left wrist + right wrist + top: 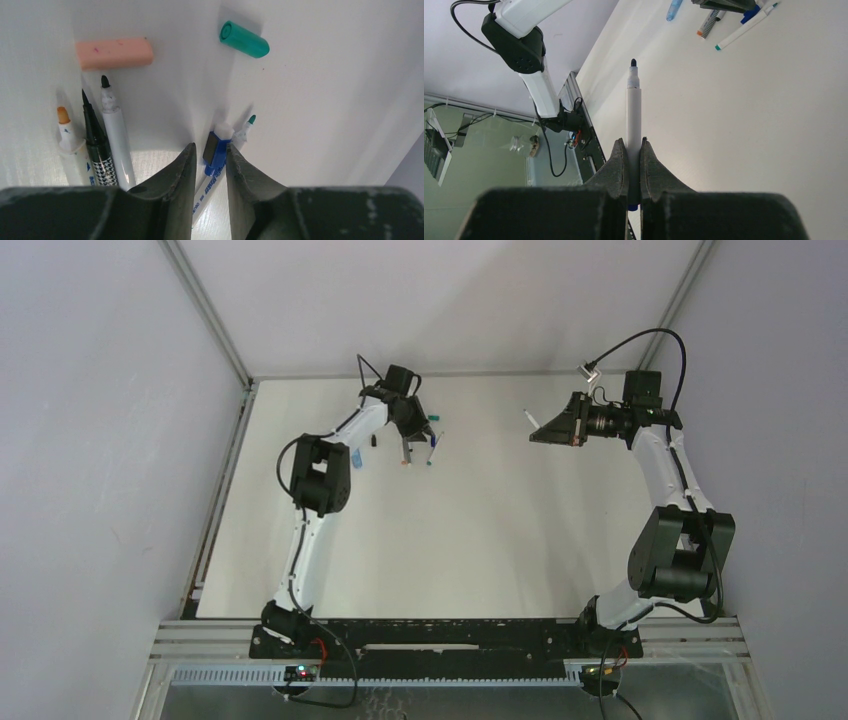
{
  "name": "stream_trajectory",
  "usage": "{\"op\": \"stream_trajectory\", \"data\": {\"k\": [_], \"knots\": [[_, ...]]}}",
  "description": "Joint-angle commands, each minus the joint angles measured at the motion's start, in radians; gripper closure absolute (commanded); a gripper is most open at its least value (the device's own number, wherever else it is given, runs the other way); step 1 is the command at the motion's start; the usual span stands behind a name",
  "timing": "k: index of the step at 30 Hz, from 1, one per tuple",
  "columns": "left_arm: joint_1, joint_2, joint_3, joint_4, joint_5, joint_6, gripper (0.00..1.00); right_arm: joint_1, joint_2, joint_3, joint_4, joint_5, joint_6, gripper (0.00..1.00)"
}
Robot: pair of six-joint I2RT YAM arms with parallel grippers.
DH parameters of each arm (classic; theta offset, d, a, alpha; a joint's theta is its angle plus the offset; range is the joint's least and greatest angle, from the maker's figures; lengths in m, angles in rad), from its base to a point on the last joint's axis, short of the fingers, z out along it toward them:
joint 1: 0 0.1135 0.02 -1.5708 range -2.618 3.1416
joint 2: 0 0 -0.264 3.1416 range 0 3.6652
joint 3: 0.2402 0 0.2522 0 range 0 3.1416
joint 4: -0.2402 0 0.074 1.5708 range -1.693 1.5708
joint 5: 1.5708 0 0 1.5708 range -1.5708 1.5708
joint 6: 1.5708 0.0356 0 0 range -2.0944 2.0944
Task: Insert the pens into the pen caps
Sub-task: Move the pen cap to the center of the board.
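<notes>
Right wrist: right gripper [634, 142] clenched on white pen [633, 110] near its rear end, held in air, tip free. Over the table [325, 100], left gripper [210, 150] part-spread astride blue cap [216, 150]; grasp unclear. Pen likely light, stiff, slick: hold mid-barrel. Cap tiny: pinch its sides.

The body of the left tool [210, 149] hides the rear ends of the orange-tipped pen [67, 135], the dark patterned pen [99, 152] and the black-tipped pen [117, 145] lying left of its fingers. The teal-tipped pen [204, 192] runs back between those fingers and out of sight, partly covered by a blue cap [216, 150]. The tail of the blue-tipped pen [633, 115] shows between the right tool's fingers. Far ahead of it, a light-blue pen [674, 9] is cut off by the top edge.
</notes>
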Motion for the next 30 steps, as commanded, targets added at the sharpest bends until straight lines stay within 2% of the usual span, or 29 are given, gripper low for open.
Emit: {"op": "stream_trajectory", "data": {"k": [1,17,21,30], "knots": [[-0.016,0.009,0.06,-0.045,0.005,0.025,0.68,-0.008,-0.039,-0.002,0.014,-0.017,0.003,1.0],[-0.037,0.005,0.103,-0.168,-0.095,0.125,0.78,-0.01,-0.048,-0.004,0.01,-0.017,0.0,1.0],[-0.037,-0.05,0.005,-0.163,-0.121,0.166,0.78,-0.01,-0.051,-0.005,0.01,-0.016,0.002,1.0],[-0.038,-0.214,-0.265,-0.068,-0.086,0.193,0.78,-0.008,-0.053,-0.006,0.01,-0.018,0.002,1.0]]}}
